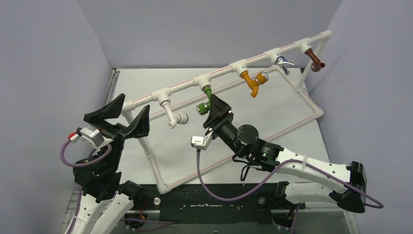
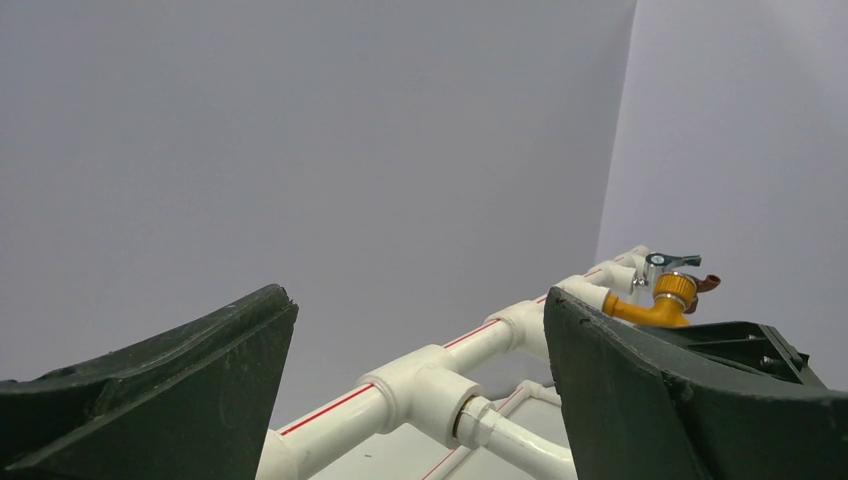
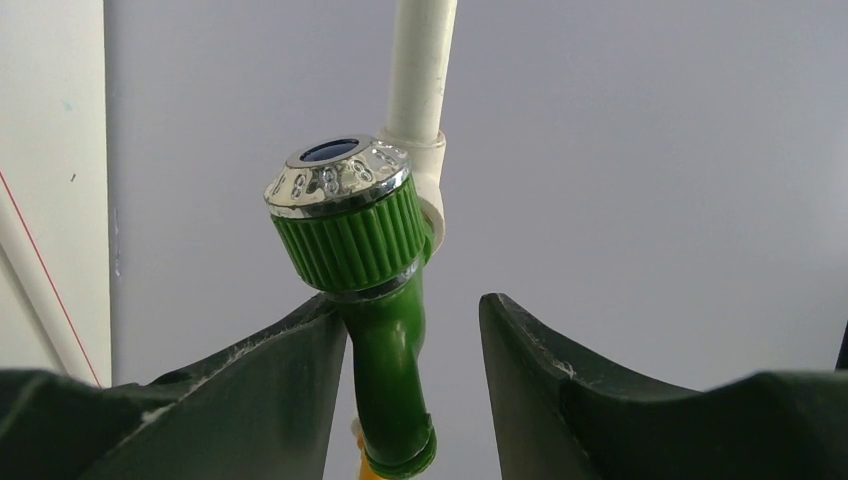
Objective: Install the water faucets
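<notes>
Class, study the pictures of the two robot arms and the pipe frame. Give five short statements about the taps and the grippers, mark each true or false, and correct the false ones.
1. Five taps hang from the pipe frame. True.
2. The silver tap sits between the orange tap and the brown tap. True.
3. The fingers of the right gripper stand either side of the orange tap. False: they stand either side of the green tap.
4. The left gripper is open and holds nothing. True.
5. The brown tap hangs next to the white tap. False: they are at opposite ends of the row.
</notes>
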`<state>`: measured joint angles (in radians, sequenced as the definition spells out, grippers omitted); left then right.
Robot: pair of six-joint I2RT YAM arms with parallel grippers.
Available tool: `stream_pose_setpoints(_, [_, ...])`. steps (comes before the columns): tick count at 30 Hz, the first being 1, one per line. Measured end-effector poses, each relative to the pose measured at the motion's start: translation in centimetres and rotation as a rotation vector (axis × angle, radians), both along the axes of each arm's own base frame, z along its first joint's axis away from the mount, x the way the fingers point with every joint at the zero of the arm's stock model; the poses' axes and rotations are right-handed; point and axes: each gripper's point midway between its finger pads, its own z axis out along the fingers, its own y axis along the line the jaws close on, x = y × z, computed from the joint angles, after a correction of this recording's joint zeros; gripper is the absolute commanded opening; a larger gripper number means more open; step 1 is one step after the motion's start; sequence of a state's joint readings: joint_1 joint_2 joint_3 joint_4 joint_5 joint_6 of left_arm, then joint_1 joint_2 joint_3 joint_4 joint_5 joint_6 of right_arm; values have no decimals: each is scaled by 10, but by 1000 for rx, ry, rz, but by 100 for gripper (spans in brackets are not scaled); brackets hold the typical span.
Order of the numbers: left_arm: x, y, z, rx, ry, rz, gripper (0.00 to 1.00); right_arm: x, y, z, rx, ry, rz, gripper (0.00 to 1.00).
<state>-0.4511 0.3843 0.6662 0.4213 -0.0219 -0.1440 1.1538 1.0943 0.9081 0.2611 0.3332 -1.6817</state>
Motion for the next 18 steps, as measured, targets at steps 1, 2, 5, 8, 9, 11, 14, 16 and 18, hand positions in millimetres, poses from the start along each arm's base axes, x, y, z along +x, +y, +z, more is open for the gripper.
stream_pose_setpoints(1, [0, 0, 0, 0, 0, 0, 93, 0, 0, 0, 1, 1, 1, 49])
stream_pose_setpoints(2, [0, 0, 0, 0, 0, 0, 93, -1, 1, 0, 2, 2, 2, 47])
stream_pose_setpoints(5, [0, 0, 0, -1, -1, 0, 93, 0, 2, -3, 2, 11, 2, 42])
stream_pose_setpoints(8, [-1, 1, 1, -2, -3, 0, 93, 1, 5, -7, -2, 20, 2, 33])
stream_pose_setpoints(9, [-1, 1, 1, -2, -4, 0, 94, 1, 5, -8, -3, 22, 3, 28])
stream_pose_setpoints(11, [-1, 1, 1, -2, -4, 1, 94, 1, 5, -8, -3, 25, 2, 16])
stream_pose_setpoints(14, [-1, 1, 1, -2, -3, 1, 94, 1, 4, -8, 5, 28, -1, 0])
stream_pose_setpoints(16, [-1, 1, 1, -3, -3, 3, 94, 1, 4, -8, 18, 36, -2, 0])
stream_pose_setpoints(18, [-1, 1, 1, -4, -3, 3, 94, 2, 5, -7, 41, 45, -1, 0])
